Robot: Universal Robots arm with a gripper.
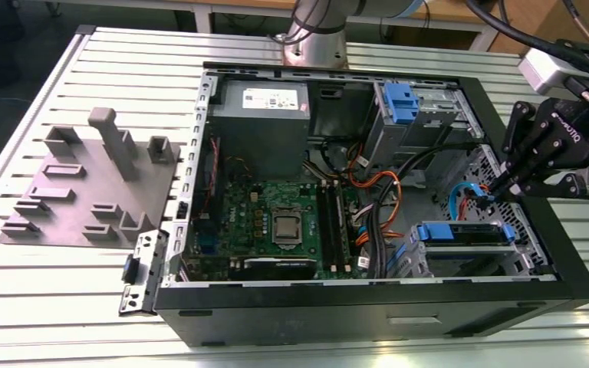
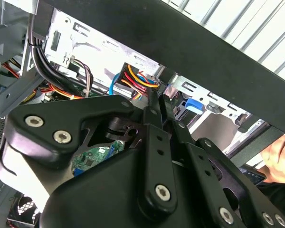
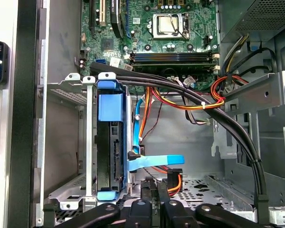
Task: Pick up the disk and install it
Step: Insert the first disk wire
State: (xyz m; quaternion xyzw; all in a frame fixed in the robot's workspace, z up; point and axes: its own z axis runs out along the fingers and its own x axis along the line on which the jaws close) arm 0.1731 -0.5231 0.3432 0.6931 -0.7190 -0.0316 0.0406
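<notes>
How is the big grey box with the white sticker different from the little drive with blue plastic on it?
The grey power-supply box is much bigger than the blue-railed disk. The box shows a white sticker; the disk shows blue plastic. The box sits bare in a corner; the disk sits inside a silver metal cage. Both are in the black computer case.

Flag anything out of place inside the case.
The disk sits squarely in its cage, nothing askew. One oddity: a flat blue cable beside the disk ends loose in mid-air, plugged into nothing, just ahead of the gripper.
</notes>
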